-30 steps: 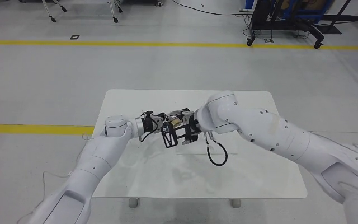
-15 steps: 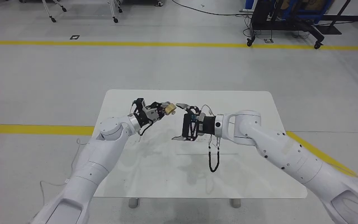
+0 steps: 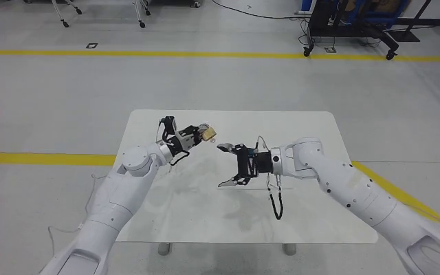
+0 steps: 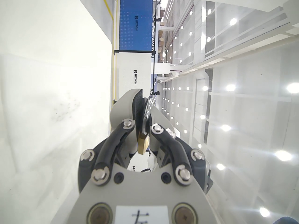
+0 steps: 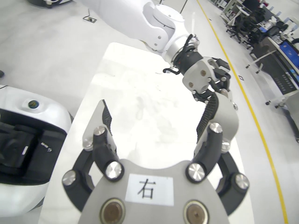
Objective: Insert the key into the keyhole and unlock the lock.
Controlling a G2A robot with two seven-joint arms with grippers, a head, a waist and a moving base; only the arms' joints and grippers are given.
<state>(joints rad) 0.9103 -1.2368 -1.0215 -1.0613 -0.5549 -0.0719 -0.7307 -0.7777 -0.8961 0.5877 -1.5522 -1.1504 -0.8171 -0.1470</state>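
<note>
From above, the left gripper (image 3: 201, 132) is hovering over the far left part of the table (image 3: 309, 220), closed tight on the lock (image 3: 209, 130), which is hanging in the air rather than lying on the surface. The right gripper (image 3: 225, 165) is sitting near it, a little closer to the robot and not touching, with its two fingers spread wide apart. The left wrist view is giving the detail the top view is missing. The pads (image 4: 138, 104) are pinching the silver shackle (image 4: 147, 108), seen edge-on, while the brass body (image 4: 142, 144) is standing clear of the pads on the side away from the camera. The table (image 4: 46, 71) is running along one side of that picture. The right wrist view is looking past its own gaping claw (image 5: 161, 117) at the left gripper (image 5: 222, 72) from the front and side. From there the lock is mostly hiding behind the right gripper's right-hand finger and the table (image 5: 144, 89) is lying beneath both. In the top view the lock's long axis is running slantwise, across the left fingers. The brass end is pointing away from the left wrist, toward the table's middle and past the right gripper's far fingertip. Which way the keyhole is facing cannot be told.
</note>
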